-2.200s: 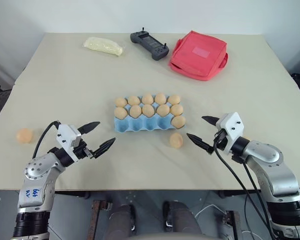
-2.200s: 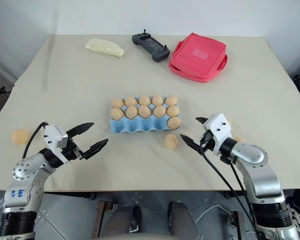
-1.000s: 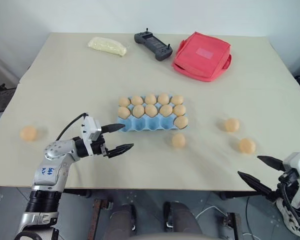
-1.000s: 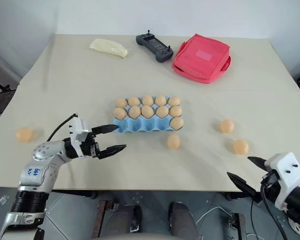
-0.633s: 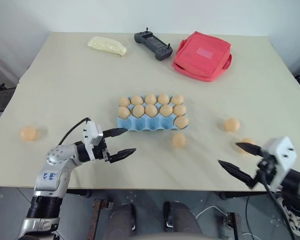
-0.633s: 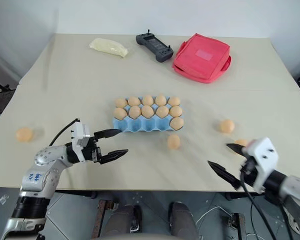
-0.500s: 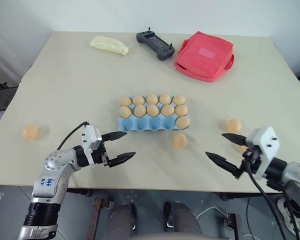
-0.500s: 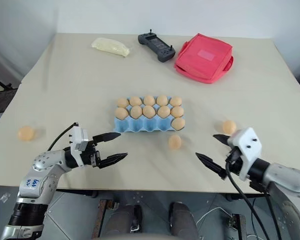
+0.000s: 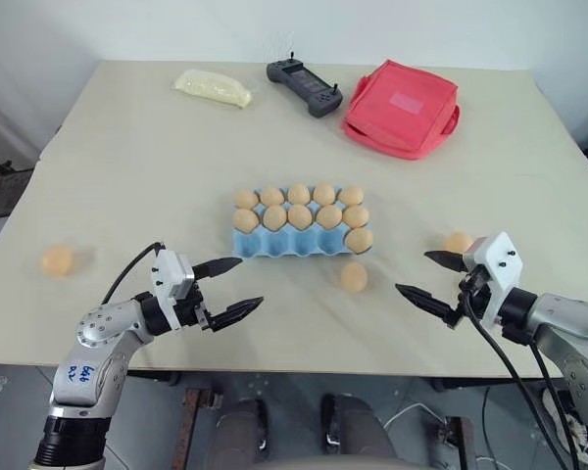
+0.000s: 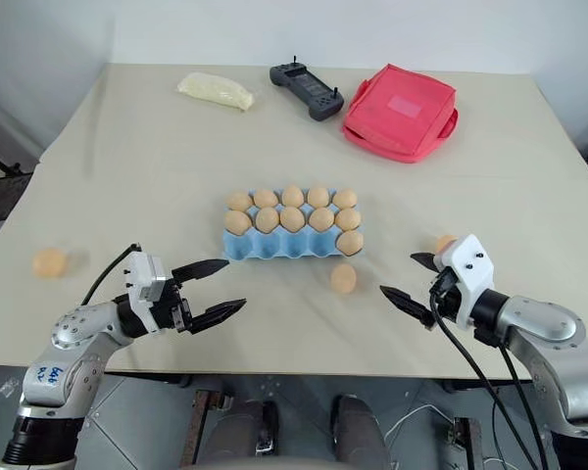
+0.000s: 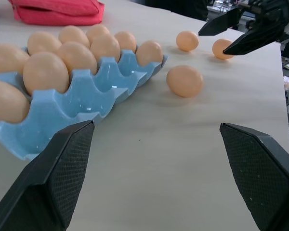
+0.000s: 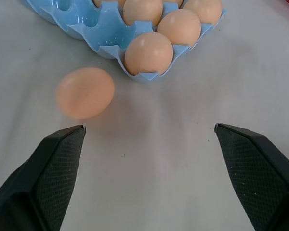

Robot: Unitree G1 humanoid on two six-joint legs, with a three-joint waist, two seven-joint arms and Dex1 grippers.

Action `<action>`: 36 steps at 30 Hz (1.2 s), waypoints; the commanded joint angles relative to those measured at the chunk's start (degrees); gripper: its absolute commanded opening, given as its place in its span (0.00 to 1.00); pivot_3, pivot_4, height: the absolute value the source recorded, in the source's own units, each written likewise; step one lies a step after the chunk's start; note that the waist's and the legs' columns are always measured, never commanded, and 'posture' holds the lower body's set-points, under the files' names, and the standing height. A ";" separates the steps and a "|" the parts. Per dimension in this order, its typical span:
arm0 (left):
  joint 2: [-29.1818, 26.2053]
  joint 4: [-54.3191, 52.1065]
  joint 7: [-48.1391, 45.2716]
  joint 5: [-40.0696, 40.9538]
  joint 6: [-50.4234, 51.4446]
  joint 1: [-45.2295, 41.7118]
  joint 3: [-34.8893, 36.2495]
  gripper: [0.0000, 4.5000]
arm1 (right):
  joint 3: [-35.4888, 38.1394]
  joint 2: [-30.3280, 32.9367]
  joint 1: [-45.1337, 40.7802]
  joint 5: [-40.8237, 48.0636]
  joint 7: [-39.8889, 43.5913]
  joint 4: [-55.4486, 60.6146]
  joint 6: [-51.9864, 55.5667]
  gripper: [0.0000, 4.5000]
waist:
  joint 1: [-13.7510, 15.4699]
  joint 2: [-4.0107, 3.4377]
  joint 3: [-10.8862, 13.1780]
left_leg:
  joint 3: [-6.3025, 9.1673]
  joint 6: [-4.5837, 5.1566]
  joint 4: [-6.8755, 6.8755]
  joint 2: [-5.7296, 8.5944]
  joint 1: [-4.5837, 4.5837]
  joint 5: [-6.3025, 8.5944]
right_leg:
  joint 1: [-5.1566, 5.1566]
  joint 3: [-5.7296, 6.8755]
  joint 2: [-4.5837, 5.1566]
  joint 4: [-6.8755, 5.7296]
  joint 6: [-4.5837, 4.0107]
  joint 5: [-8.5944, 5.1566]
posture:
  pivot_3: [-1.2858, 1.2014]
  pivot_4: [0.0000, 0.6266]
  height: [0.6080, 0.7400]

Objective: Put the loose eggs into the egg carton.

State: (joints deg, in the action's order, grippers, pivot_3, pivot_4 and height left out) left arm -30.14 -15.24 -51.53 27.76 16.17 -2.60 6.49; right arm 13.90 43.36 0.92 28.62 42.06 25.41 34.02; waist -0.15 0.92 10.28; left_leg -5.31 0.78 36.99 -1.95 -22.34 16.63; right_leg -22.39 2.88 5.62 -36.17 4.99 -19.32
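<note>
We see the egg carton [image 9: 299, 227] at the centre of the bench [image 9: 127, 166], a light blue tray with no lid. Its far row and middle row each hold five eggs. The near row holds one egg [image 9: 359, 239] in the cup at the 3 o'clock end; the other four near cups stand empty.

Loose eggs lie on the bench as follows:
- One egg [image 9: 353, 276] just off the carton's corner, at about 5 o'clock from it.
- One egg [image 9: 57, 259] well apart, at about 9 o'clock from the carton, near the bench edge.
- One egg [image 9: 458, 242] at about 3 o'clock from the carton, partly behind the right gripper's white housing. In the left wrist view we count two eggs in that area, the second [image 11: 222, 48] close beside the first; in the head views it is probably hidden by the housing.

The left gripper [image 9: 230, 289] hangs over the bench at about 7 o'clock from the carton, fingers spread wide and empty. The right gripper [image 9: 431, 281] hangs at about 4 o'clock from the carton, likewise spread wide and empty, with the nearest loose egg ahead of it.

At the far edge lie a pale yellow packet [image 9: 213, 88], a black controller [image 9: 304, 86] and a red pouch [image 9: 402, 94].
</note>
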 commanded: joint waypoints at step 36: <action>-0.39 3.04 -0.90 0.11 -2.50 -2.92 0.24 1.00 | 12.96 -0.31 0.24 0.71 -8.38 -14.17 15.14 0.80 | 0.00 -0.05 0.00 | -0.06 0.13 0.05 0.08 0.03 -0.01 | 0.09 -0.05 0.02 0.07 0.16 0.12 | 0.52 0.24 1.00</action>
State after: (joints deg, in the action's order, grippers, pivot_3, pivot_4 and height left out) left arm -30.14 -10.61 -52.63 27.71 14.79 -5.90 5.74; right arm 26.48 43.00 1.26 28.77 34.16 10.44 48.79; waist -0.15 0.87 10.28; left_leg -5.36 0.92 37.04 -1.86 -22.31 16.62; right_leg -22.30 2.83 5.64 -36.09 5.15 -19.20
